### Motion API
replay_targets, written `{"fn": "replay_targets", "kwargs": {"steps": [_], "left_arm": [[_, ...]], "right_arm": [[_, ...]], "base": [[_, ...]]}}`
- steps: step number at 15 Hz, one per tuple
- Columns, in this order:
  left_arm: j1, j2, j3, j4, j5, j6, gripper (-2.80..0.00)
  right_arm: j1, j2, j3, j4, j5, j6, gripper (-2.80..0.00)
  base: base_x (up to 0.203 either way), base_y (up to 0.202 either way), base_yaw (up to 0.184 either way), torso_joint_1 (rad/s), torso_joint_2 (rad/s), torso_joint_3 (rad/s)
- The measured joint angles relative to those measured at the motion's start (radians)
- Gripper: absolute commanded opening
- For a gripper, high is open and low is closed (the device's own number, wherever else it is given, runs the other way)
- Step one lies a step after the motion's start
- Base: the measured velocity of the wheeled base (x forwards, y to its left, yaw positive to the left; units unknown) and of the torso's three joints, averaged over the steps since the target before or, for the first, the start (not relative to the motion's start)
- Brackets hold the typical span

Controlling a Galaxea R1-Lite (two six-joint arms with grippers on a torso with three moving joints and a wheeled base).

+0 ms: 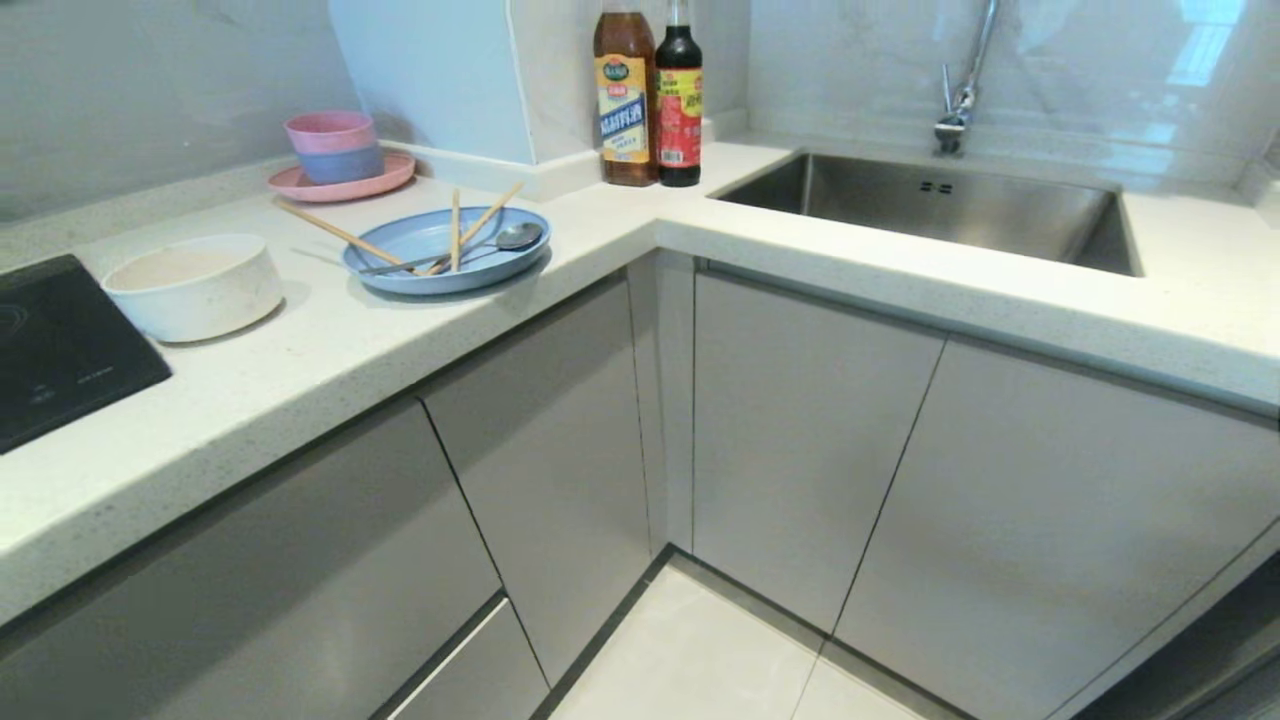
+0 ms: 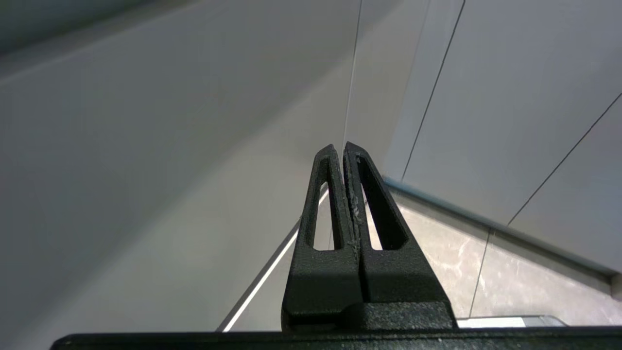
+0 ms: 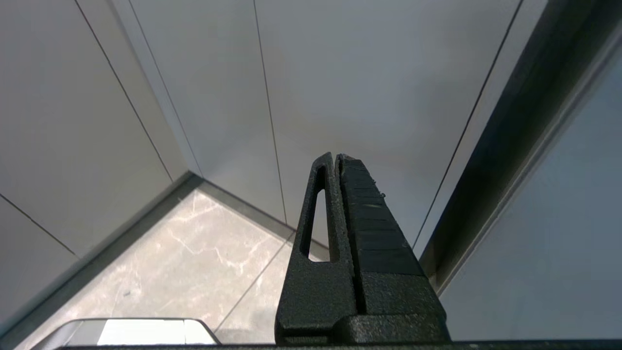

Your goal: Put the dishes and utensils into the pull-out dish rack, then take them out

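Blue plate [image 1: 445, 250] on the counter [image 1: 330, 350] carries chopsticks [image 1: 455, 232] and a spoon [image 1: 505, 240]; off-white bowl [image 1: 195, 285] sits just left. Left gripper [image 2: 339, 148] and right gripper [image 3: 336, 156] both closed, empty, low by the cabinet doors [image 1: 800, 440].

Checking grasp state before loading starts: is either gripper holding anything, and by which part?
Nothing held. Left gripper and right gripper are both shut on nothing, hanging low by the cabinet doors.
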Motion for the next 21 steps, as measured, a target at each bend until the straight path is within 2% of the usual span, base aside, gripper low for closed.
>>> {"fn": "replay_targets", "kwargs": {"steps": [18,21], "left_arm": [[0.000,0.000,0.000,0.000,0.000,0.000,-2.80],[0.000,0.000,0.000,0.000,0.008,-0.030,-2.80]], "right_arm": [[0.000,0.000,0.000,0.000,0.000,0.000,-2.80],[0.000,0.000,0.000,0.000,0.000,0.000,-2.80]], "base": [[0.000,0.000,0.000,0.004,0.00,0.198],[0.000,0.000,0.000,-0.002,0.00,0.046]]}}
